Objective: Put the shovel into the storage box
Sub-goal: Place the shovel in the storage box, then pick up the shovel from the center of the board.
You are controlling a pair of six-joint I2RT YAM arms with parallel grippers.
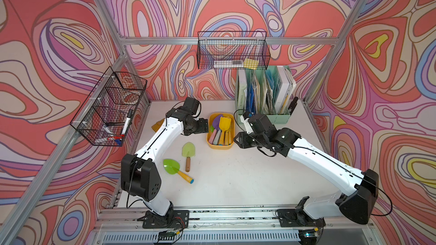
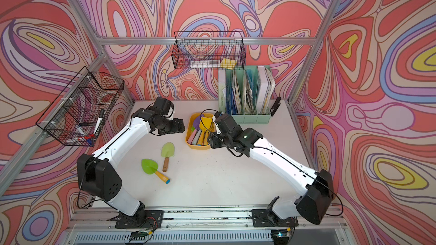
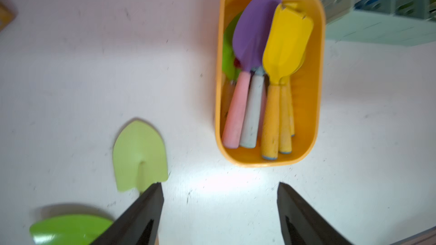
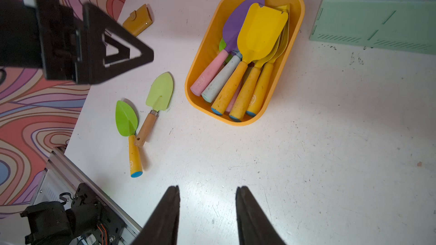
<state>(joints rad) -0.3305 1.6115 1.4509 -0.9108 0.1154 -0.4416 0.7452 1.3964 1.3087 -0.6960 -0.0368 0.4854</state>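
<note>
Left claw (image 3: 219,185) spread wide, empty, just left of box (image 1: 219,147); wallet (image 1: 157,124) half hidden behind that arm; pale shovel (image 1: 188,153) and bright shovel (image 1: 174,168) loose on table (image 1: 236,180), nearer than box; box holds stacked shovels (image 1: 224,123); right claw (image 4: 207,187) parted, empty, just right of box; organizer (image 1: 264,116) behind.

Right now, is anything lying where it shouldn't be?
Yes. The pale green shovel and the bright green shovel lie loose on the table, outside the storage box where the other shovels are packed.
</note>
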